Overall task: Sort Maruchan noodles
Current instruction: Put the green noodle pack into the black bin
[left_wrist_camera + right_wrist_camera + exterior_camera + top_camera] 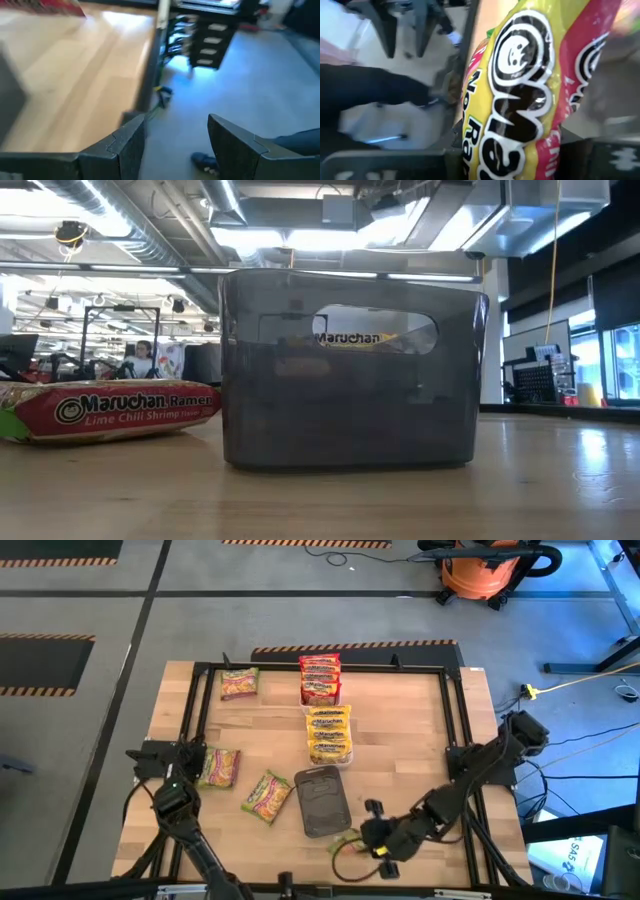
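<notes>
Wooden surface (400,730) under your arms carries red, yellow and green-pink noodle packets (327,733) behind a dark tray (322,802). Your right claw (377,852) pinches one green-pink packet (530,95) beside the tray; your left claw (175,145) waits, fingers spread, empty.

A green-and-pink packet (530,95) is seen up close, filling most of the frame and gripped between the right gripper's (520,160) dark fingers (615,157). Floor and dark legs are seen behind it.
</notes>
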`<act>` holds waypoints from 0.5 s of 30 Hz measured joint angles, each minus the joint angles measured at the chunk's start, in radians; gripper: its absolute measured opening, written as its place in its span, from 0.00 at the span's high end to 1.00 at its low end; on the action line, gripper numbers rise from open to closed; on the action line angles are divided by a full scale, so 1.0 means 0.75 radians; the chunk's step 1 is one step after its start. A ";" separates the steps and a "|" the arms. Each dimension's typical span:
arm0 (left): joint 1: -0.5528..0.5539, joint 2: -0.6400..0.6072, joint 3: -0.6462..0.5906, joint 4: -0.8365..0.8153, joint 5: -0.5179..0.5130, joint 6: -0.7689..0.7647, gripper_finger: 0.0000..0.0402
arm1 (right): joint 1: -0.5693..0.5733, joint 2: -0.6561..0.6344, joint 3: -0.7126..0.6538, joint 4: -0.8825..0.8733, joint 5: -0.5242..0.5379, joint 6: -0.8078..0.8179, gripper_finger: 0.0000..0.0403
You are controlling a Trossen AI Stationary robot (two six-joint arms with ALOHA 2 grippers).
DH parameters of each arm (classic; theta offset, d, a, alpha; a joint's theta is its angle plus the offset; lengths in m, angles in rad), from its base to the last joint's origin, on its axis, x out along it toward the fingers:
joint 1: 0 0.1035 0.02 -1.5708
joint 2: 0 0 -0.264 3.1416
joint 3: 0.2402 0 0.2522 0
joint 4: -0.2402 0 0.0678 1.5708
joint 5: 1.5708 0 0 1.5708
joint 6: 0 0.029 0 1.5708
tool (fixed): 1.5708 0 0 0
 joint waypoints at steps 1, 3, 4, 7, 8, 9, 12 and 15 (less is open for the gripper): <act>-0.010 -0.006 0.000 -0.056 -0.033 -0.022 0.48 | -0.021 0.000 0.031 -0.039 0.018 -0.047 0.74; -0.026 -0.017 -0.001 -0.167 -0.087 -0.095 0.48 | -0.074 0.000 0.080 -0.083 0.032 -0.153 0.75; -0.033 -0.025 -0.001 -0.224 -0.107 -0.138 0.48 | -0.104 0.000 0.099 -0.093 0.035 -0.211 0.75; -0.045 -0.051 -0.001 -0.406 -0.108 -0.298 0.48 | -0.211 -0.001 0.134 -0.103 0.020 -0.381 0.75; -0.045 -0.058 -0.001 -0.470 -0.096 -0.357 0.48 | -0.250 0.000 0.142 -0.106 0.008 -0.434 0.75; -0.045 -0.065 -0.001 -0.535 -0.088 -0.405 0.48 | -0.285 0.001 0.152 -0.105 -0.005 -0.480 0.75; -0.050 -0.091 -0.001 -0.732 -0.100 -0.537 0.48 | -0.403 0.033 0.184 -0.111 -0.076 -0.583 0.75; -0.051 -0.098 0.000 -0.952 -0.128 -0.708 0.48 | -0.509 0.086 0.192 -0.115 -0.165 -0.655 0.75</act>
